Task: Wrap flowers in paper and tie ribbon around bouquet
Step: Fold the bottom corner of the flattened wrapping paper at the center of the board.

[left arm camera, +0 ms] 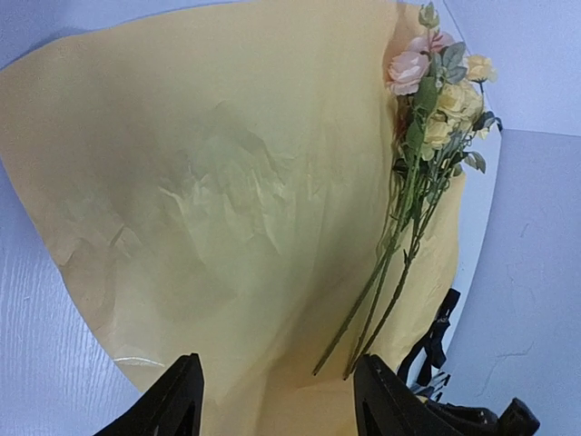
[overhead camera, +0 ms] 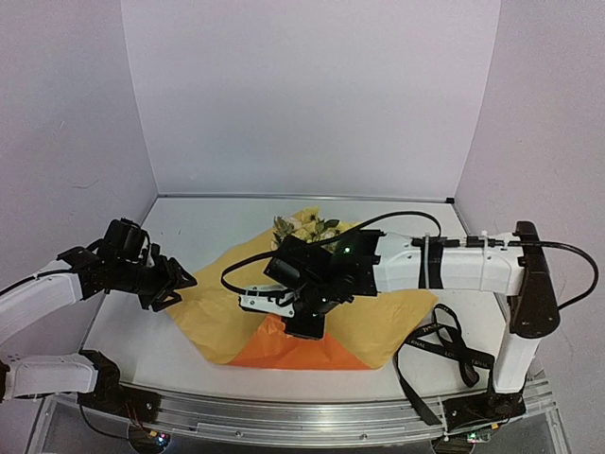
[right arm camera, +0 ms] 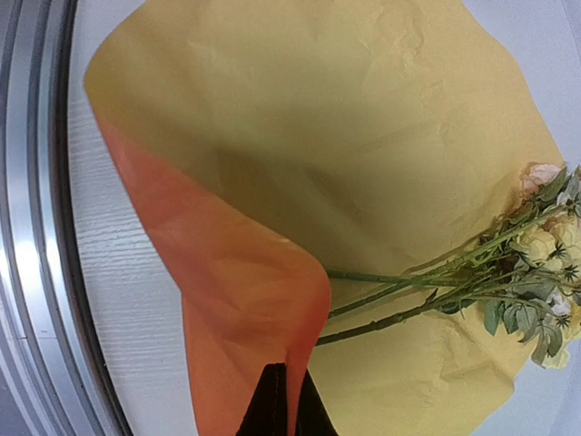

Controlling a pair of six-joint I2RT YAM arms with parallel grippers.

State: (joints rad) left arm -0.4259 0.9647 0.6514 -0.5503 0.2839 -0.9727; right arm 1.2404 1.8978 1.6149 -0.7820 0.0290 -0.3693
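While the right arm (overhead camera: 444, 265) hides the stems from above, we see only the blossom heads of the flowers (overhead camera: 304, 227) at the far edge of the paper (overhead camera: 388, 317). Our right gripper (right arm camera: 280, 377), mostly cut off by the frame, is clenched on a lifted orange fold. Our left gripper (left arm camera: 277, 363) stands released over the sheet's left edge, grasping nothing. The ribbon (overhead camera: 452, 345) loops just right of the paper.

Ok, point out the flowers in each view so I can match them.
Top external: flowers at the far edge of the paper.
Left wrist: flowers upper right, stems running down-left.
Right wrist: flowers at right edge, stems pointing left.
Shared landmark: the paper's pale underside beneath them.
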